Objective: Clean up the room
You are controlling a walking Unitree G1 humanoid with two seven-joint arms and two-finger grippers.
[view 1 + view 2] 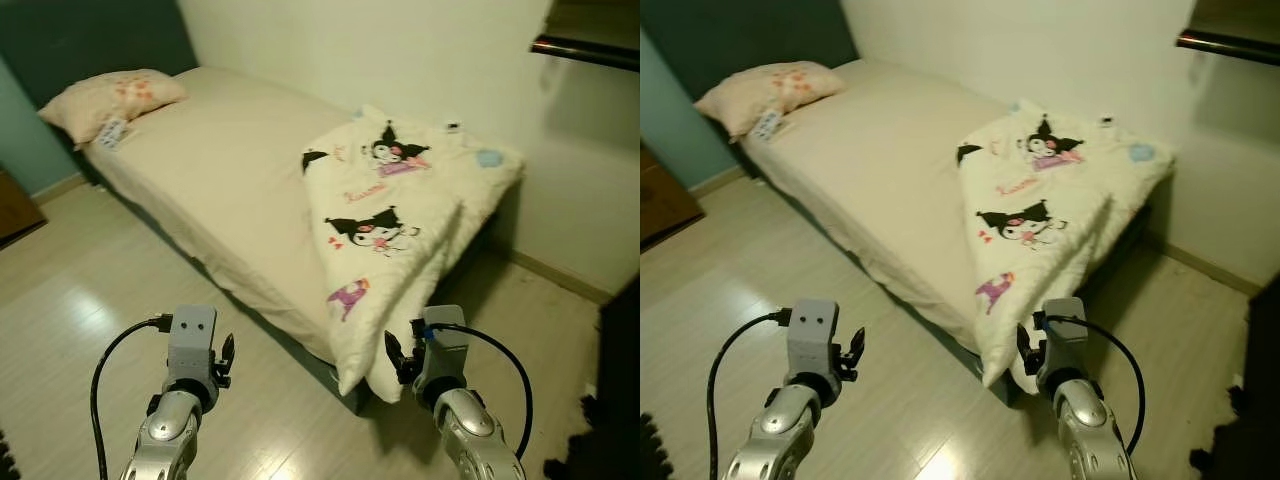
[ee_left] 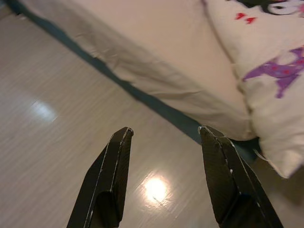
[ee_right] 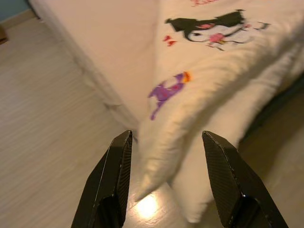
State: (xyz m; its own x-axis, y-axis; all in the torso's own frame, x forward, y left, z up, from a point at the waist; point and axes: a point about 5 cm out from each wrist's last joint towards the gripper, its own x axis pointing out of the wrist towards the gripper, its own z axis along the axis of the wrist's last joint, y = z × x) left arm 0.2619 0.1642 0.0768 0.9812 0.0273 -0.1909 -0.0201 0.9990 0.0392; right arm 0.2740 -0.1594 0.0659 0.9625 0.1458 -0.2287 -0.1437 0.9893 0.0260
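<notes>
Cartoon-print comforter (image 1: 400,220) bunched at the bed's (image 1: 220,170) foot end, one corner hanging over the near edge toward the floor (image 1: 80,320), pillow (image 1: 110,100) at the head, right end effector (image 3: 164,183) fingers apart just before the hanging corner, left end effector (image 2: 164,178) fingers apart above the floor.

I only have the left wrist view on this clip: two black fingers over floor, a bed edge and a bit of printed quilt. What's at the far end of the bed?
Observer: A peach pillow lies at the head of the bed.
Operator: How does the quilt sit?
Observer: The quilt is folded over the foot end, one corner hanging off the edge toward the floor.
Operator: And the right gripper?
Observer: The right gripper is open, pointed at that hanging corner, not touching it.
</notes>
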